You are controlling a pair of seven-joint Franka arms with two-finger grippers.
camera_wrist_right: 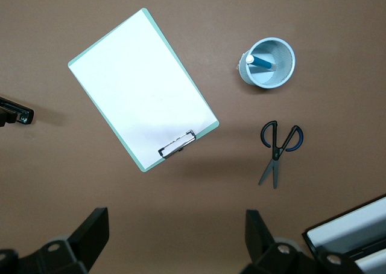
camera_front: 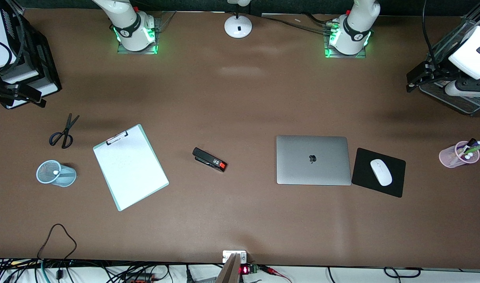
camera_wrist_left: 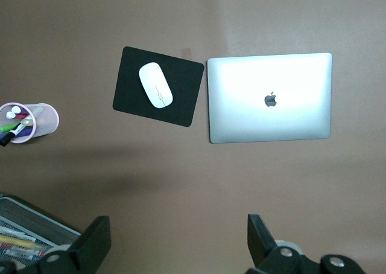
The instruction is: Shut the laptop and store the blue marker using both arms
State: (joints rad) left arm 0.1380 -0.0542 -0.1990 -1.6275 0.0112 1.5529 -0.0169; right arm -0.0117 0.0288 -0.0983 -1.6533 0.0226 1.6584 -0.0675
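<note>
The silver-grey laptop (camera_front: 326, 169) lies closed on the brown table toward the left arm's end, apple logo up; it also shows in the left wrist view (camera_wrist_left: 241, 99). The blue marker (camera_wrist_right: 260, 61) stands in a light-blue mesh cup (camera_wrist_right: 288, 75) toward the right arm's end, its white end (camera_front: 56, 172) up. My left gripper (camera_wrist_left: 178, 226) is open and empty, high over bare table near its base. My right gripper (camera_wrist_right: 175, 219) is open and empty, high over bare table beside the scissors (camera_wrist_right: 276, 146).
A white mouse (camera_front: 381, 172) lies on a black pad (camera_front: 365, 157) beside the laptop. A pink cup (camera_front: 448, 157) of pens, a black stapler (camera_front: 209, 159), a clipboard (camera_front: 130, 167), scissors (camera_front: 63, 133) and a lamp base (camera_front: 238, 26) are on the table.
</note>
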